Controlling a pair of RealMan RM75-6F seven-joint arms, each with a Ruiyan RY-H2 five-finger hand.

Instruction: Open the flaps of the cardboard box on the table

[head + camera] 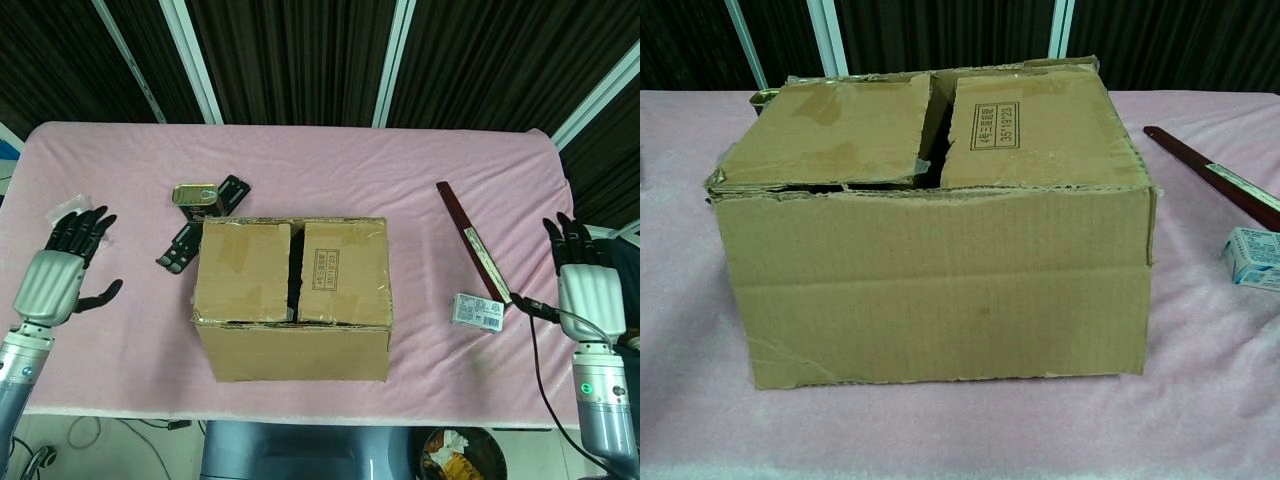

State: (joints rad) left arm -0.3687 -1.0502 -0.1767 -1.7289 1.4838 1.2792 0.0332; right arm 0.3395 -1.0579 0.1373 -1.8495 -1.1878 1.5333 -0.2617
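A brown cardboard box (293, 300) (940, 250) stands in the middle of the pink table, its two top flaps lying flat and closed with a dark gap between them. The right flap carries a printed label (992, 126). My left hand (62, 275) hovers open over the table far to the left of the box, fingers spread. My right hand (585, 285) is at the table's right edge, well away from the box, fingers extended and holding nothing. Neither hand appears in the chest view.
A tin can (195, 195) and a black ridged object (200, 225) lie just behind the box's left corner. A white packet (78, 228) lies at far left. A dark red strip (473, 240) (1215, 178) and a small white carton (477, 311) (1253, 256) lie right of the box.
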